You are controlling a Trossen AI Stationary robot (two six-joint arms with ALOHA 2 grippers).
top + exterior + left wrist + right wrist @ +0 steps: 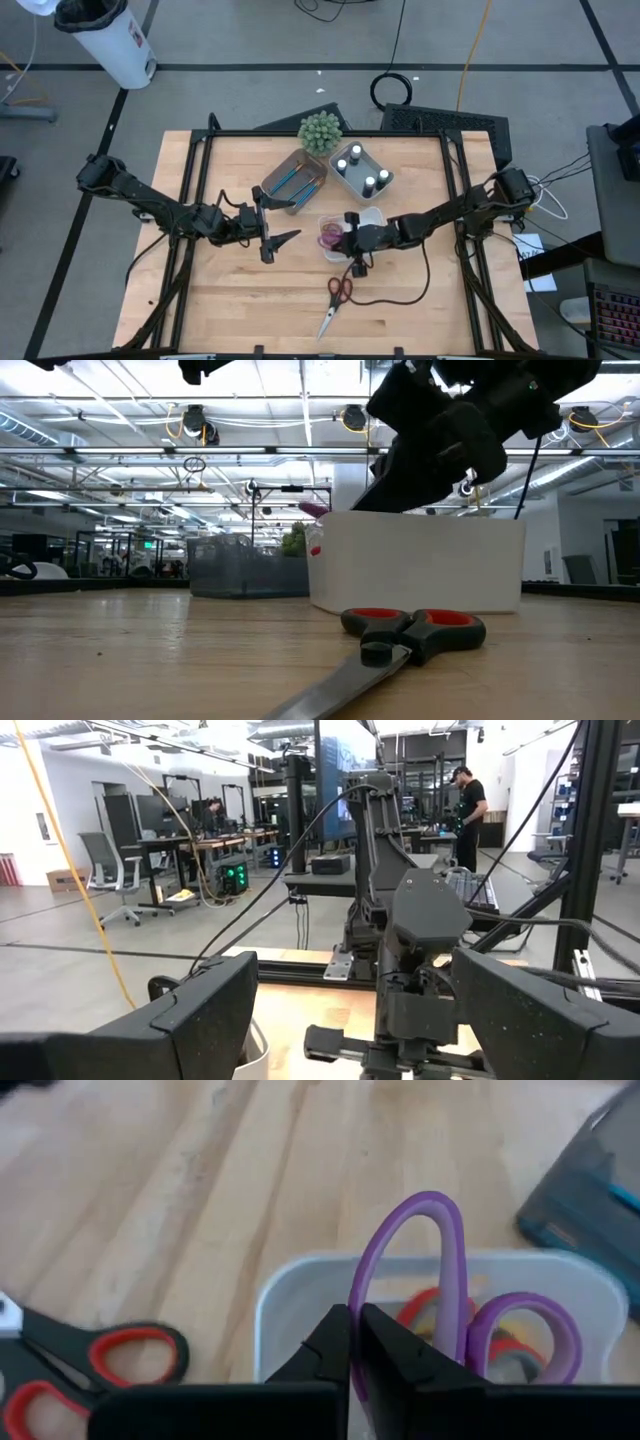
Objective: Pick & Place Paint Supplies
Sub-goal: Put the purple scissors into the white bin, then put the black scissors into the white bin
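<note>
right gripper point(352, 1342) pinching purple scissors point(452, 1285) over the white tray point(290, 1295), left gripper point(272, 237) idle and wide.

i see my right arm reaching in from the right side, fingers closed tight on one purple handle loop, the scissors standing handle-up in the white tray at table centre; red and yellow handles lie under them in the same tray. red-handled scissors point(338, 297) lie flat on the bare table point(230, 300) just in front of the tray, blades pointing to the near edge. blue brushes point(298, 182) sit in the brown tray point(275, 190), white-capped bottles point(356, 162) in the blue-grey tray point(385, 172), both behind the white one, green plant point(320, 131) at the back edge. left gripper hovers left of the white tray, jaws spread wide, holding nothing.
</note>
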